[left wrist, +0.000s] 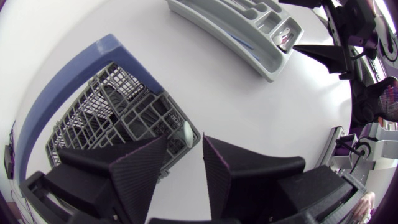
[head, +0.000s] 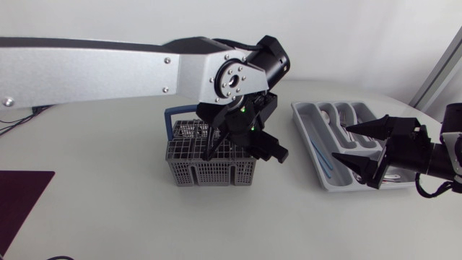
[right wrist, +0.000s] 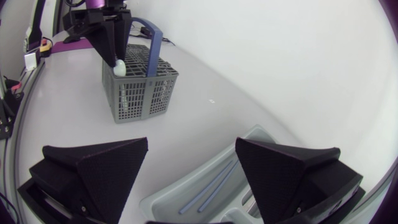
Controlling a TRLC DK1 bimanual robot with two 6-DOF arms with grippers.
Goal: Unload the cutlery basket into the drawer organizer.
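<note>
The grey mesh cutlery basket (head: 209, 165) with its blue handle (head: 178, 112) stands mid-table. My left gripper (head: 211, 153) reaches down over the basket's front rim. In the left wrist view the pale rounded end of a utensil (left wrist: 186, 134) sits between the tips of my left gripper (left wrist: 185, 146). The right wrist view shows the same pale utensil (right wrist: 119, 67) pinched at those fingertips, just above the basket (right wrist: 140, 90). The grey drawer organizer (head: 312, 141) lies to the right. My right gripper (head: 363, 148) hovers open over it, holding nothing.
The organizer (right wrist: 186, 193) holds thin blue sticks (head: 325, 162) in its left compartment and grey cutlery (head: 346, 119) in further ones. My left arm's big silver link (head: 108, 68) spans the table's left half. A dark mat (head: 18, 198) lies at the front left.
</note>
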